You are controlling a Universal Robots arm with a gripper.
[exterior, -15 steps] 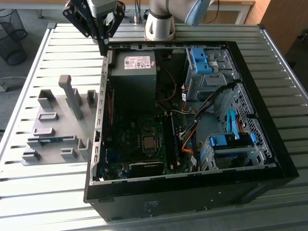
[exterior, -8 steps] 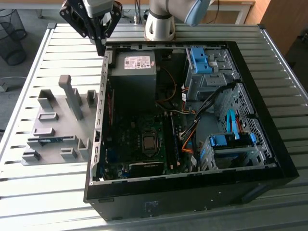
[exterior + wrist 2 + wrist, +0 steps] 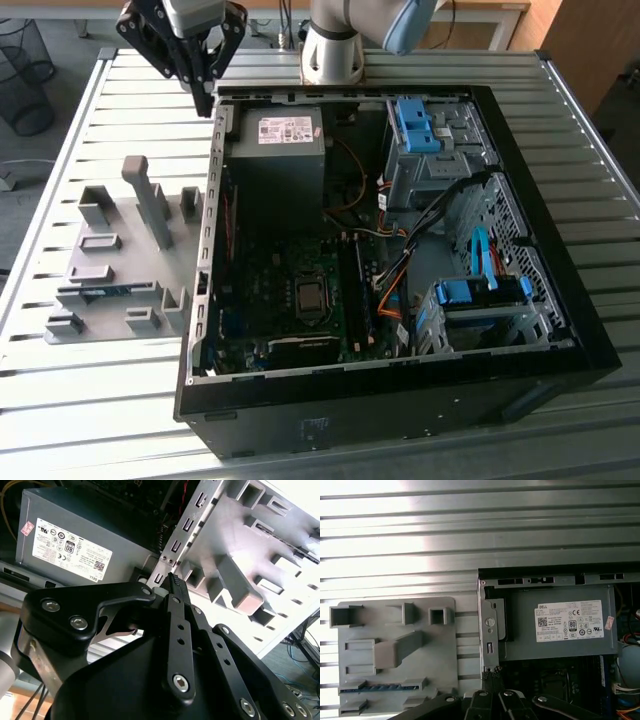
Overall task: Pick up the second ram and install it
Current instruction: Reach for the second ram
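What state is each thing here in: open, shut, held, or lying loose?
Black computer case: side open, insides exposed.
Black gripper: shut, holding nothing, near the case's corner.
Thin blue circuit-board ram stick: lying in the grey plastic fixture, not gripped.
Grey metal power supply box: mounted inside the case.

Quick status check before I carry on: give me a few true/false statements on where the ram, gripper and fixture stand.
1. The ram lies in the grey fixture. True.
2. The gripper holds the ram. False: it is shut on nothing, near the case's corner by the power supply.
3. The fixture sits inside the case. False: it is on the table beside the case, at the exterior view's left.
4. The case is open, with the motherboard exposed. True.
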